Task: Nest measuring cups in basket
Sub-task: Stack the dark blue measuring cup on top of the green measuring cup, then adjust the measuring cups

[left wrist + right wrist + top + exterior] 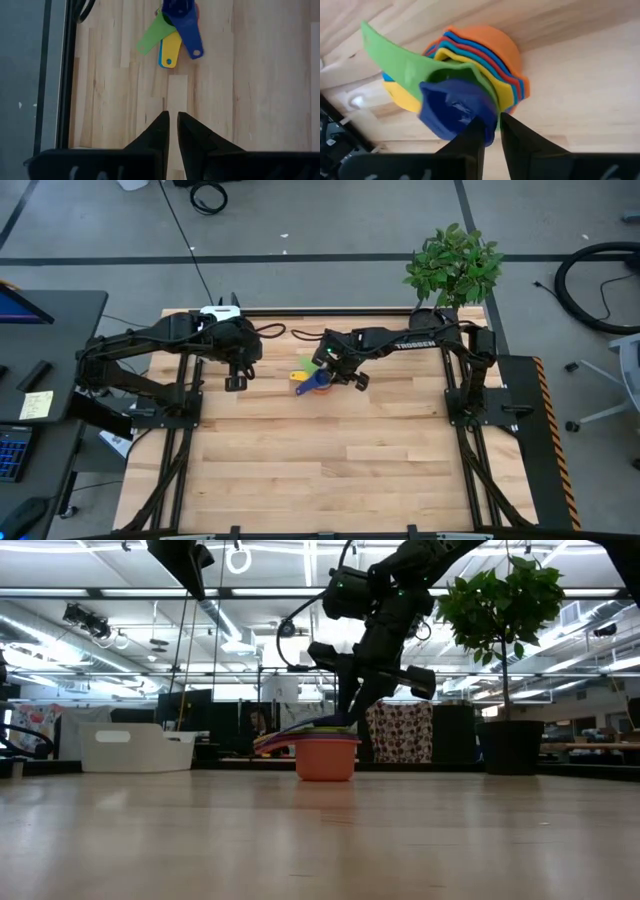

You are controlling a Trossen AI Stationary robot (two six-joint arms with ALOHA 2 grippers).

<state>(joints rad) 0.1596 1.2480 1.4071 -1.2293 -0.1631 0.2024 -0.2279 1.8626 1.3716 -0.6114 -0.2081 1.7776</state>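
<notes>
On the tabletop point(330, 470), I have both arms near the far middle, and the cups point(325, 752) stand as one nested stack, orange outermost, out on the bare wood and not in the basket point(138, 747), which sits well to one side at the far edge. The right tool point(491, 131) is at the stack: in its wrist view the fingers straddle the rim of the dark blue cup point(454, 110), narrowly parted with the rim between them, and I cannot tell whether they pinch it or are letting go. That cup sits tilted in the green cup point(410, 67), not fully seated. My judgement: to do this step well I should press the blue bowl level into the stack before I part the fingers wider, then rise straight up so the fanned handles are not dragged. The left tool point(172, 132) hangs over bare wood just beside the stack, fingers nearly together and holding nothing. A potted plant point(455, 265) stands at the far right corner, clear of the work. The stack itself must yet reach the basket.
</notes>
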